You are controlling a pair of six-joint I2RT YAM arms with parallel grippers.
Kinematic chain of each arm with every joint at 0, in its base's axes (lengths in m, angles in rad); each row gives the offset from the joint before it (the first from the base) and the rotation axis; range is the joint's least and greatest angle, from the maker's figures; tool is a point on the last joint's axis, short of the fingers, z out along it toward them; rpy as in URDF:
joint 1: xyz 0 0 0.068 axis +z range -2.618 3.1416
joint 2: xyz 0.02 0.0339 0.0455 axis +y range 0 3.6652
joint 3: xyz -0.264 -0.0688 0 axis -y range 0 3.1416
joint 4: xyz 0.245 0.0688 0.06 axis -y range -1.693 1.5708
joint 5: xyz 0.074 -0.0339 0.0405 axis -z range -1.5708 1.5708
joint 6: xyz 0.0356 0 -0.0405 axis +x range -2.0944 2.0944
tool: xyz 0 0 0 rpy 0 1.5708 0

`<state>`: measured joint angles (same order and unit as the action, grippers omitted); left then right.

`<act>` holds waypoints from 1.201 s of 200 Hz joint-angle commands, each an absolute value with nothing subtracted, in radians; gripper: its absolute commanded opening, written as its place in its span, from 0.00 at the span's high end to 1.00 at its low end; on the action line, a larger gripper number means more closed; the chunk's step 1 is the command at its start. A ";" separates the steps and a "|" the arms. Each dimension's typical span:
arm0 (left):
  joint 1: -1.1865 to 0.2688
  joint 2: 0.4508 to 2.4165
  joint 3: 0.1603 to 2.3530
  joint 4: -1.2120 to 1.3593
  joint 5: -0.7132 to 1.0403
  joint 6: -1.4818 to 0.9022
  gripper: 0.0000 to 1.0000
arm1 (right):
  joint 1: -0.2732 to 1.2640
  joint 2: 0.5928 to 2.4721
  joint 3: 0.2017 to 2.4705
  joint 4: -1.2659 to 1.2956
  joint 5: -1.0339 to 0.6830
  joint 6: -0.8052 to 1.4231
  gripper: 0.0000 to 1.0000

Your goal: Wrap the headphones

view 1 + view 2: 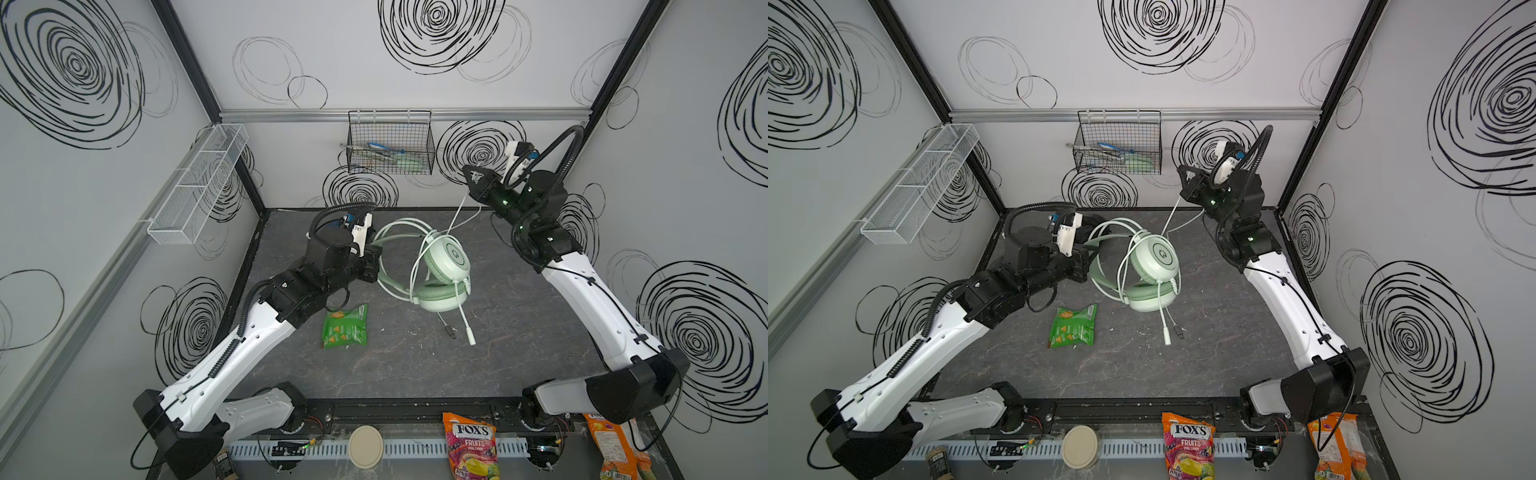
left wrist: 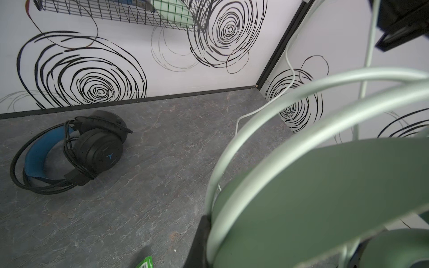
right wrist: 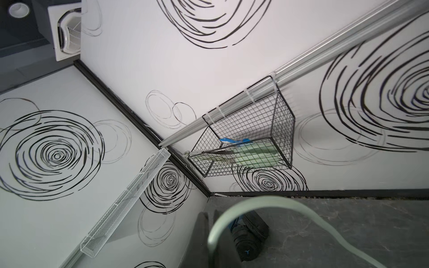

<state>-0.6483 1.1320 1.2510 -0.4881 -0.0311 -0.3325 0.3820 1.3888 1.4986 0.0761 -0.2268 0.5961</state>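
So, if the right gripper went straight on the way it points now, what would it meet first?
Probably the black wire basket on the back wall, or the wall just below it; depth is unclear. The right gripper holds the pale cable.

The mint headset (image 1: 446, 259) and snack bag (image 1: 345, 328) block the middle; front tabletop (image 1: 415, 374) open.

Mint green headset (image 1: 442, 262) mid-desk (image 1: 415, 374), earcups stacked, pale cable (image 3: 267, 200) looped round it, one strand rising right. Black headset (image 2: 92, 148), blue-lined headband, cable wound round, lying rear left.
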 commanded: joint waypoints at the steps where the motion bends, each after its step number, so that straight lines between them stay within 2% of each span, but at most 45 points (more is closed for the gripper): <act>1: -0.676 1.136 1.228 -0.479 -0.013 -0.296 1.00 | 0.423 1.385 1.576 0.082 -0.211 0.410 1.00; 65: -0.697 1.175 1.241 -0.506 -0.067 -0.276 1.00 | 0.587 1.271 1.484 0.110 -0.155 0.174 0.96; 101: -0.733 1.205 1.290 -0.588 -0.280 -0.278 1.00 | 0.690 1.198 1.437 0.143 -0.049 0.028 0.95; 160: -0.800 1.228 1.389 -0.668 -0.728 -0.304 1.00 | 0.940 1.128 1.414 0.159 0.234 -0.214 0.94; 240: -0.842 1.224 1.493 -0.525 -0.954 -0.315 1.00 | 1.328 1.150 1.379 0.243 0.689 -0.658 0.90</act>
<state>-0.8398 1.2186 1.4406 -0.6353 -0.8101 -0.2878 1.2354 1.1633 1.3861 0.0906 0.5224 -0.4572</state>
